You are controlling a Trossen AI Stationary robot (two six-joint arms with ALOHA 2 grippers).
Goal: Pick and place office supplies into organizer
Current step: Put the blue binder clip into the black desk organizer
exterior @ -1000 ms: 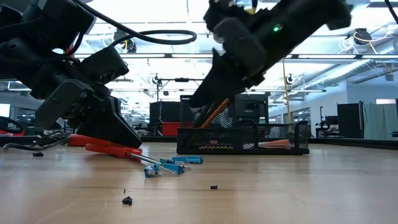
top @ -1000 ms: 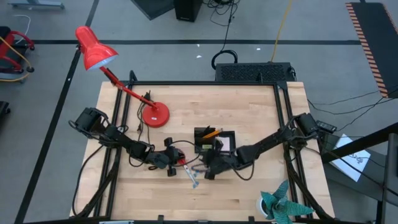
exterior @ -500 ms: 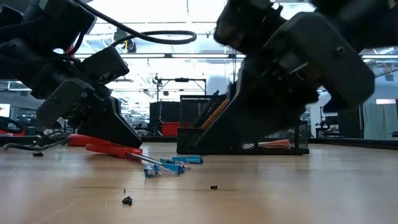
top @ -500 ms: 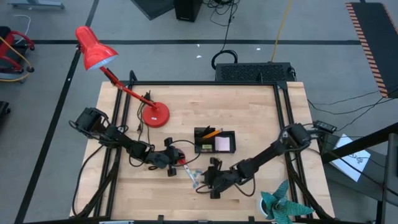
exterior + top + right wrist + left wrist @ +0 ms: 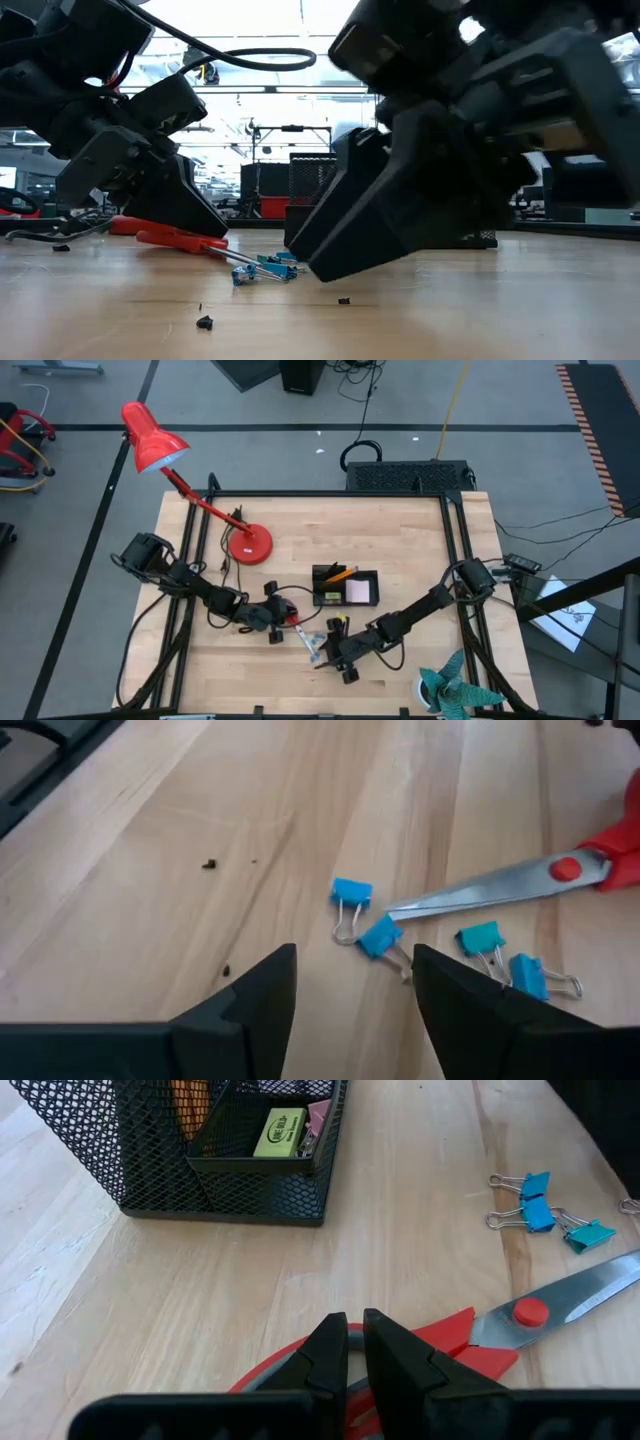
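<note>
Wood desk, organizer (image 5: 345, 587) behind me: my right pincer (image 5: 355, 982) hangs released over the blue clips (image 5: 365, 920) strewn just ahead beside the scissors (image 5: 480, 1325) blades, nearer them than my left pincer (image 5: 348, 1342), clenched on the red scissors handle

Bare wood open along the table (image 5: 400, 530) behind the organizer (image 5: 345, 586) and toward the front left corner. Crowded in the middle: scissors (image 5: 540, 1305) flat on the wood, blue clips (image 5: 365, 920) scattered just beside the blades, left gripper (image 5: 347, 1350) pressed shut on the red handle, right gripper (image 5: 355, 990) low over the clips with fingers spread. Blocked at the back left by the lamp base (image 5: 248, 544), at the front right corner by the teal plant (image 5: 455, 690).
</note>
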